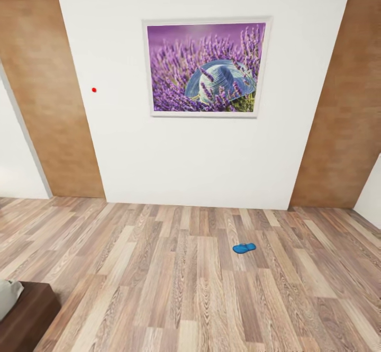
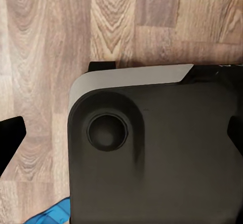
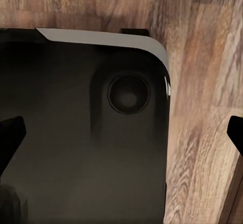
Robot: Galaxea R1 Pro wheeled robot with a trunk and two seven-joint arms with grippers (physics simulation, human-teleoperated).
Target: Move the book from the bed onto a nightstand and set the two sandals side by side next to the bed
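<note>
The head view looked across the bedroom at a white wall (image 1: 201, 156) with a framed lavender picture (image 1: 207, 67) hung on it; the picture showed a pale blue hat among purple flowers. A small red dot (image 1: 94, 90) sat on the wall beside the frame. Brown wood-toned panels (image 1: 50, 98) stood on both sides of the white wall.

The wood-plank floor (image 1: 159, 267) ran from the wall's base toward the camera. One blue sandal (image 1: 244, 247) lay flat on the floor by itself, well apart from the wall and well apart from the bed. A corner of the bed (image 1: 24, 315) showed at the lower left of the head view: dark brown frame with a bit of pale mattress (image 1: 9, 295) on top.

In the left wrist view, a dark rounded body of the robot (image 2: 152, 153) with a pale upper edge lay over the plank floor, and a scrap of bright blue (image 2: 55, 213) peeked out at its edge; what it was could not be told. A dark fingertip (image 2: 11, 133) of the left hand showed at the frame's side, but whether that hand was released or clenched could not be told.

The right wrist view showed dark fingertips (image 3: 11, 138) at both sides of the frame, far apart, so the right hand (image 3: 121, 140) was released and held nothing.
</note>
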